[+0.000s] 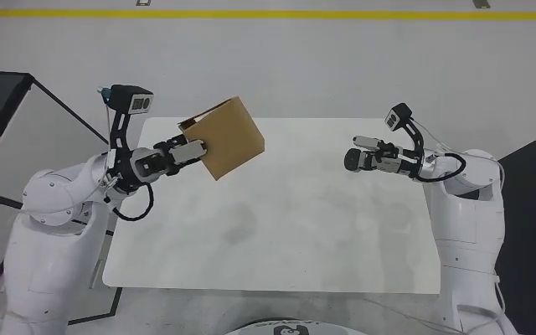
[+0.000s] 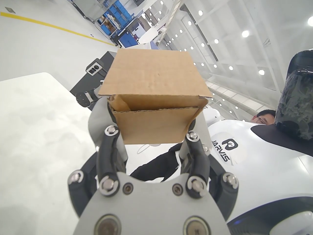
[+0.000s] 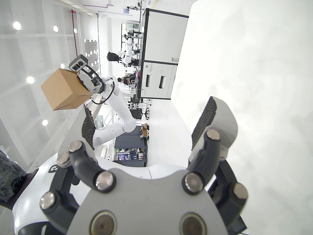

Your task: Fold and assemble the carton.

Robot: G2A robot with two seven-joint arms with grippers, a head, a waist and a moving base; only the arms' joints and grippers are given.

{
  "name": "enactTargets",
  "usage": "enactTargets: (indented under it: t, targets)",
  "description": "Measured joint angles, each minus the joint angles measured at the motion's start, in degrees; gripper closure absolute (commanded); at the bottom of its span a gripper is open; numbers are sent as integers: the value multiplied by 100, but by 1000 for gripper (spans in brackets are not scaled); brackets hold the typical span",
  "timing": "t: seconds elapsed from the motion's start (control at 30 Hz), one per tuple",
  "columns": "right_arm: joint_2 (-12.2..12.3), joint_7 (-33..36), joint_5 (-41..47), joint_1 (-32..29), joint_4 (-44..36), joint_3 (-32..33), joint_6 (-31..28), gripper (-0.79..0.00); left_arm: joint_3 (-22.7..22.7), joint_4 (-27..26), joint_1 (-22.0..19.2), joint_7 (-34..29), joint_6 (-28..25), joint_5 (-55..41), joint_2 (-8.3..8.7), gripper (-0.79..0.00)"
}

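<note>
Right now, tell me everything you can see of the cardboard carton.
The carton is plain brown corrugated cardboard, already squared into a box. It hangs tilted in the air over the table's far left corner, touched only by the left gripper, clamped on one end. In the left wrist view that end shows folded flaps with a gap between them.

A white bench (image 1: 276,243) with rounded corners fills the middle of the top view. A yellow floor line (image 1: 268,14) runs along the upper edge of the frame. A black-framed cabinet (image 1: 10,92) stands at the left edge, near the bench's left end. Racks of blue bins (image 2: 115,13) stand far back in the room.
</note>
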Motion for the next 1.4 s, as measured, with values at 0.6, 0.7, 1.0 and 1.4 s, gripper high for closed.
enactTargets:
  t: [0.6, 0.7, 1.0, 1.4]
  targets:
    - [0, 0, 0, 0, 0, 0, 0, -785, 951, 549, -347, 1478, -2408, 4736, -131, 0]
    - [0, 0, 0, 0, 0, 0, 0, -785, 975, 516, -350, 1480, -2379, 4995, -133, 0]
    - [0, 0, 0, 0, 0, 0, 0, -785, 1326, 1030, -481, 1794, -3177, 4955, -179, 0]
    - [0, 0, 0, 0, 0, 0, 0, -785, 3074, 2936, -1906, 3202, -4086, 7005, -548, 0]
